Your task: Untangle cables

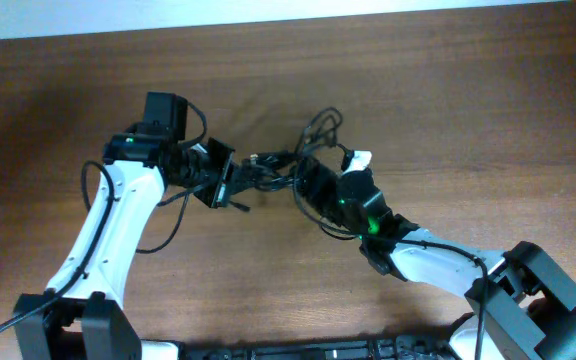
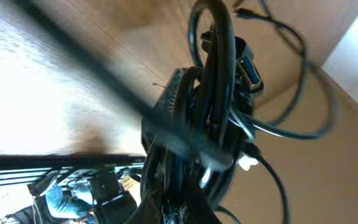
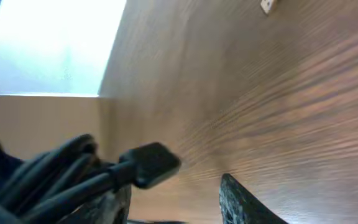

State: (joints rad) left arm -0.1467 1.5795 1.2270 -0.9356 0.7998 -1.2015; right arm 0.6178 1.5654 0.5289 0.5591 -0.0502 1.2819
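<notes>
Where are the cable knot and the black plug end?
cable knot [image 2: 219,87], left wrist view, on the bunched upright strands.
black plug end [image 3: 151,165], right wrist view, on the plug's body.

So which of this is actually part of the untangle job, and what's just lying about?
Job:
- cables, knotted bundle with plug ends
- left hand, at the bundle
- right hand, at the bundle's other side

Lying about:
- wooden table
- small white bit on the table, too small to identify
</notes>
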